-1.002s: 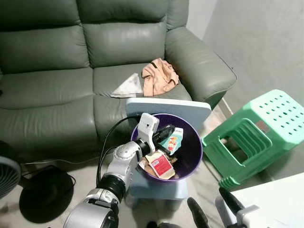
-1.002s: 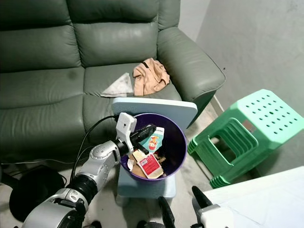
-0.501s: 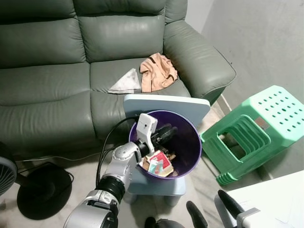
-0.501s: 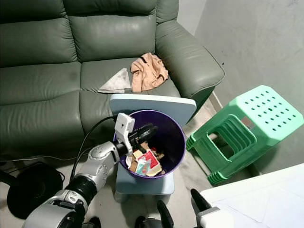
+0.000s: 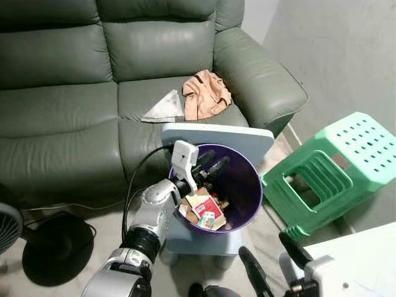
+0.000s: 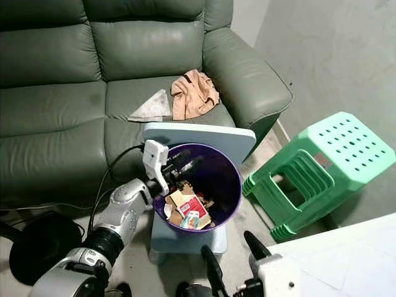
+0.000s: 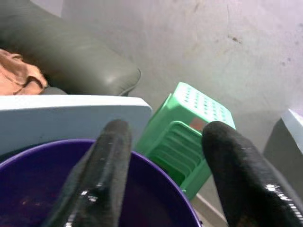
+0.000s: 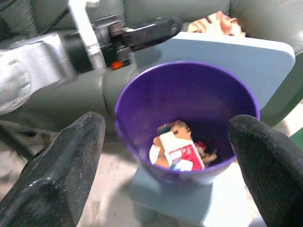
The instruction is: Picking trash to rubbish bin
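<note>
While the left hand hangs over the bin mouth, each view reads as follows.

Left eye view: the left hand (image 5: pixel 209 164) sits just above the left rim of the round purple plastic rubbish bin (image 5: pixel 250 185), its black fingers spread apart and holding nothing. Below the hand, inside the bin, lies the trash, a heap of small printed cartons and wrappers (image 5: pixel 205 210). Beyond the hand lie the pale blue stool (image 5: pixel 216 134) that carries the bin, and the grey-green leather sofa (image 5: pixel 62 99) with a crumpled peach cloth (image 5: pixel 206 94) on its seat. Off to the hand's right stands a green plastic stool (image 5: pixel 334 170).

Right eye view: the right hand (image 6: pixel 229 258) is low and near the robot, fingers apart, empty, well short of the bin.

Left wrist view: both fingers (image 7: pixel 99 175) frame the bin's rim with an open gap and nothing between them.

Right wrist view: wide-spread fingers (image 8: pixel 61 170) bracket the bin from above; the cartons rest at its bottom.

Step in hand: my judgement is that the drop is done. To finish well, lift the released left hand straight up so its fingers clear the rim without tipping the bin off the stool.
</note>
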Controlling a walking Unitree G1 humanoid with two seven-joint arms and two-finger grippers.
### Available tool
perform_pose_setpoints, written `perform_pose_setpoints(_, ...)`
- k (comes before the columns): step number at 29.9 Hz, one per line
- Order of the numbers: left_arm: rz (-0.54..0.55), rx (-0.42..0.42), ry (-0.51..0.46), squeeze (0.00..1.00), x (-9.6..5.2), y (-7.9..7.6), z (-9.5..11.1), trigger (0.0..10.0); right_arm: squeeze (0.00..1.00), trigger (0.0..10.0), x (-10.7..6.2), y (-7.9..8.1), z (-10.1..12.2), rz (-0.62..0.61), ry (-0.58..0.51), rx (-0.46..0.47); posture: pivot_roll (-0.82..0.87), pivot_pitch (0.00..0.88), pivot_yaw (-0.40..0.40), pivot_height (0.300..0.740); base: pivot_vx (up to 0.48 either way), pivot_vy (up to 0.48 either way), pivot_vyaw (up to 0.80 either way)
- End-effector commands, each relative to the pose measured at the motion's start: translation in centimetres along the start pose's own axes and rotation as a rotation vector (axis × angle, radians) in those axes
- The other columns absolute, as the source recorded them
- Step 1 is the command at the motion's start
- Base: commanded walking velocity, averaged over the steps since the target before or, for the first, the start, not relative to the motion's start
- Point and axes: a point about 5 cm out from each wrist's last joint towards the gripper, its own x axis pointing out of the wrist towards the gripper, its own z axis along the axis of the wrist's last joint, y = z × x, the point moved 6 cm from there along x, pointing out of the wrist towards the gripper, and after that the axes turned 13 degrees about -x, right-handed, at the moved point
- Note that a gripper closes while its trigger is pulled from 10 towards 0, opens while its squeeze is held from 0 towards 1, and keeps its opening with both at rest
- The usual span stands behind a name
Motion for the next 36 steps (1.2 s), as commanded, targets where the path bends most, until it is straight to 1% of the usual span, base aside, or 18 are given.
perform_pose_setpoints(1,0.004,-0.015,-0.006,1.0,0.0,-0.3,-0.2,10.0,0.0,10.0,-0.1,-0.5,-0.7,-0.011,0.026,0.006,-0.24,0.149,-0.104,0.74,0.0,0.0,0.0)
perform_pose_setpoints(2,0.013,-0.018,-0.027,1.0,-0.1,-0.4,0.2,10.0,0.0,10.0,0.6,-0.8,-0.7,-0.018,0.013,-0.001,-0.22,0.124,-0.101,0.74,0.0,0.0,0.0)
perform_pose_setpoints(3,0.013,-0.018,-0.027,1.0,-0.1,-0.4,0.2,10.0,0.0,10.0,0.6,-0.8,-0.7,-0.018,0.013,-0.001,-0.22,0.124,-0.101,0.74,0.0,0.0,0.0)
perform_pose_setpoints(4,0.026,-0.017,-0.053,1.0,-0.4,-0.6,0.7,10.0,0.0,10.0,1.5,-1.4,-0.7,-0.032,-0.006,-0.002,-0.2,0.103,-0.1,0.74,0.0,0.0,0.0)
perform_pose_setpoints(5,0.052,-0.021,-0.096,1.0,-0.8,-0.7,1.5,10.0,0.0,10.0,3.1,-2.6,-0.5,-0.06,-0.034,-0.004,-0.17,0.079,-0.098,0.74,0.0,0.0,0.0)
perform_pose_setpoints(8,0.1,-0.016,-0.139,1.0,-1.3,-0.2,2.5,10.0,0.0,10.0,5.1,-3.9,-0.6,-0.092,-0.052,-0.008,-0.12,0.034,-0.101,0.74,0.0,0.0,0.0)
perform_pose_setpoints(9,0.142,0.009,-0.164,1.0,-1.7,0.2,3.3,10.0,0.0,10.0,6.1,-4.7,-0.3,-0.11,-0.073,-0.013,-0.1,0.013,-0.102,0.74,0.0,0.0,0.0)
perform_pose_setpoints(10,0.142,0.009,-0.164,1.0,-1.7,0.2,3.3,10.0,0.0,10.0,6.1,-4.7,-0.3,-0.11,-0.073,-0.013,-0.1,0.013,-0.102,0.74,0.0,0.0,0.0)
perform_pose_setpoints(11,0.188,0.036,-0.187,0.0,-2.2,0.7,4.1,10.0,0.0,10.0,7.3,-5.6,-0.2,-0.135,-0.086,-0.019,-0.08,0.0,-0.105,0.74,0.0,0.0,0.0)
perform_pose_setpoints(14,0.26,0.056,-0.232,0.0,-2.9,1.6,5.5,10.0,0.0,10.0,8.7,-6.6,-0.1,-0.165,-0.099,-0.022,-0.05,0.0,-0.107,0.74,0.0,0.0,0.0)
perform_pose_setpoints(17,0.354,0.109,-0.256,0.0,-3.9,2.6,6.7,10.0,0.0,10.0,10.1,-7.6,0.2,-0.187,-0.121,-0.045,-0.02,0.0,-0.115,0.74,0.0,0.0,0.0)
perform_pose_setpoints(18,0.354,0.109,-0.256,0.0,-3.9,2.6,6.7,10.0,0.0,10.0,10.1,-7.6,0.2,-0.187,-0.121,-0.045,-0.02,0.0,-0.115,0.74,0.0,0.0,0.0)
perform_pose_setpoints(21,0.459,0.133,-0.273,0.0,-5.0,3.9,7.3,10.0,0.0,10.0,11.2,-8.4,0.1,-0.209,-0.117,-0.074,0.0,0.0,-0.119,0.74,0.0,0.0,0.0)
perform_pose_setpoints(24,0.531,0.152,-0.272,0.0,-6.0,4.5,7.0,10.0,0.0,10.0,12.0,-9.2,-0.5,-0.233,-0.108,-0.094,0.01,0.0,-0.123,0.74,0.0,0.0,0.0)
perform_pose_setpoints(26,0.549,0.156,-0.269,0.0,-6.3,4.8,6.8,10.0,0.0,10.0,12.3,-9.5,-0.8,-0.246,-0.1,-0.104,0.02,0.0,-0.122,0.74,0.0,0.0,0.0)
perform_pose_setpoints(31,0.611,0.127,-0.265,0.0,-7.3,5.7,5.8,10.0,0.0,10.0,13.2,-10.1,-1.7,-0.273,-0.078,-0.108,0.03,0.0,-0.124,0.74,0.0,0.0,0.0)
perform_pose_setpoints(32,0.64,0.12,-0.255,0.0,-7.6,6.3,5.5,10.0,0.0,10.0,13.5,-10.5,-2.0,-0.292,-0.065,-0.099,0.03,0.0,-0.126,0.74,0.0,0.0,0.0)
perform_pose_setpoints(36,0.672,0.108,-0.273,0.0,-7.8,7.3,6.3,10.0,0.0,10.0,14.1,-11.0,-1.9,-0.31,-0.07,-0.108,0.04,0.0,-0.131,0.74,0.0,0.0,0.0)
